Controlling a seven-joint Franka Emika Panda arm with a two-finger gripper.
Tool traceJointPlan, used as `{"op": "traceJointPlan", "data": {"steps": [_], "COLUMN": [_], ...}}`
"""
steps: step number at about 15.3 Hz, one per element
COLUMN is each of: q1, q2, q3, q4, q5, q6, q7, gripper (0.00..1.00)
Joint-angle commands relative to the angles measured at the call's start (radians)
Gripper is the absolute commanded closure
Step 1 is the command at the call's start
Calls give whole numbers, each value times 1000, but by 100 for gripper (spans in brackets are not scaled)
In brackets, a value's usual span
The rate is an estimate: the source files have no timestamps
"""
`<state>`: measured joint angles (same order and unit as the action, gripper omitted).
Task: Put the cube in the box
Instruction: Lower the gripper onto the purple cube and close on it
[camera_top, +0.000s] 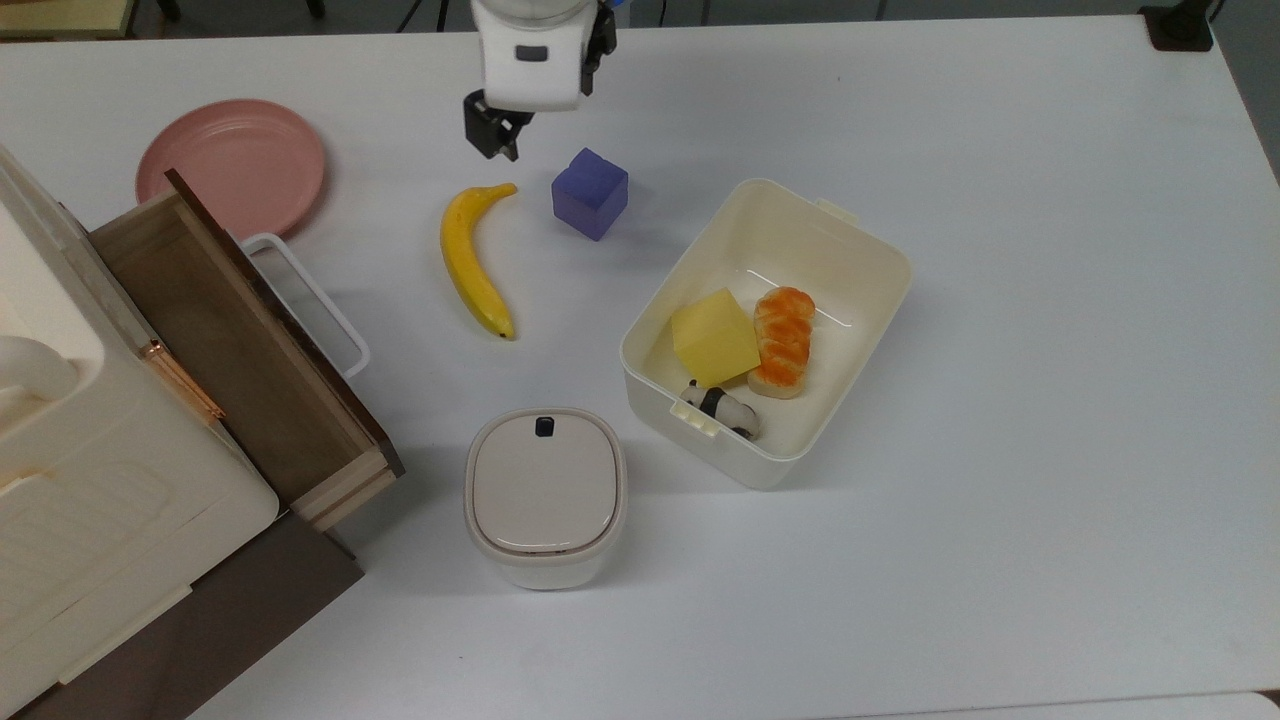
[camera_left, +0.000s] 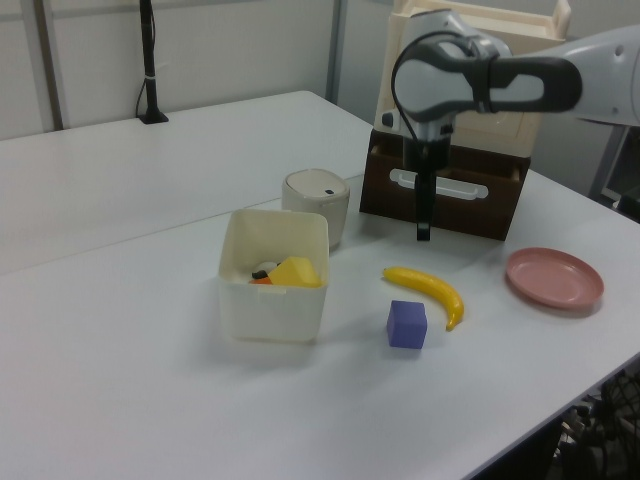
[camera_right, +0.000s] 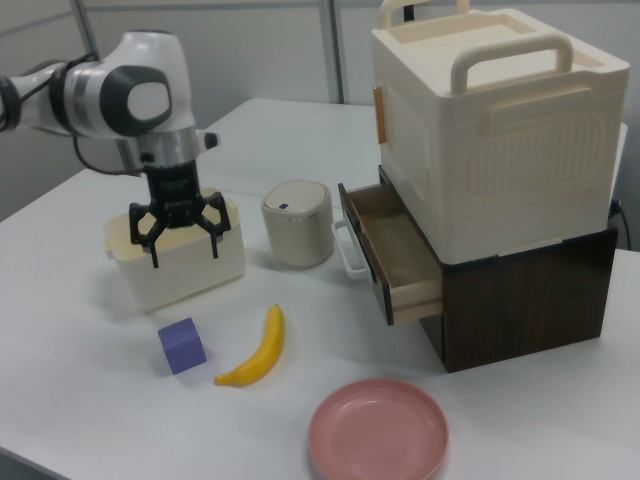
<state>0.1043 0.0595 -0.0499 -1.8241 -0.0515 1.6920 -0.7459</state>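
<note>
One arm over the white table (camera_top: 1000, 200), and its gripper (camera_right: 184, 252) hangs in the air with both fingers spread wide, nothing between them. In the right view the fingers (camera_right: 153, 240) splay out in front of the box (camera_right: 190, 275); in the top view the gripper (camera_top: 492, 135) sits just above the stem end of the banana (camera_top: 470, 255) and to the top view's left of the cube (camera_top: 590, 193). From the left view the gripper (camera_left: 424, 232) shows edge-on as a thin dark line pointing down.

That cube rests on the table, untouched, a short way from the box's (camera_top: 880, 300) far corner and just beside the banana. In the left view the cube (camera_left: 407, 324) lies to the right of the box (camera_left: 270, 310), just in front of the banana (camera_left: 430, 290).

Inside the box: a yellow block (camera_top: 713, 337), an orange bread roll (camera_top: 783, 340) touching it, and a small black-and-white figure (camera_top: 722, 408) by the near wall.

Around them, a lidded white bin (camera_top: 545, 495) stands near the box, a pink plate (camera_top: 232, 165) lies at the top view's left, and a wooden drawer (camera_top: 240, 350) stands pulled open beneath a cream case (camera_right: 495, 130).
</note>
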Motion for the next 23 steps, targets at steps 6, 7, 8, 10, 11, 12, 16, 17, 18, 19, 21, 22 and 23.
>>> {"op": "traceJointPlan", "data": {"steps": [6,7,8,10,11,12,16,17,18,19,21,22,23], "q1": [41,46,48,49,58,77,109,115,117,120,129,135,138], "q2": [-59,-55,-55,-56,-52,-43,-12,-15,-18,-18,-7,3,10], "q3": [-8,-8,-8,-8,-8,-8,-8,-8,-8,-7,-5,-5,-5], "q4": [-267,-271,-287,-317,-322,-323,-345,-360,-374,-380,-389,-392,-392], "q5": [-108,-116,-129,-137,-139,-139,-165,-165,-166,-166,-183,-197,-208], "q6": [270,270,276,311,314,314,350,363,371,377,405,410,411], "q7": [-29,-29,-29,-21,-18,-16,28,36,37,39,78,94,103], "gripper": [1,1,2,2,2,2,2,2,2,2,3,5,14]}}
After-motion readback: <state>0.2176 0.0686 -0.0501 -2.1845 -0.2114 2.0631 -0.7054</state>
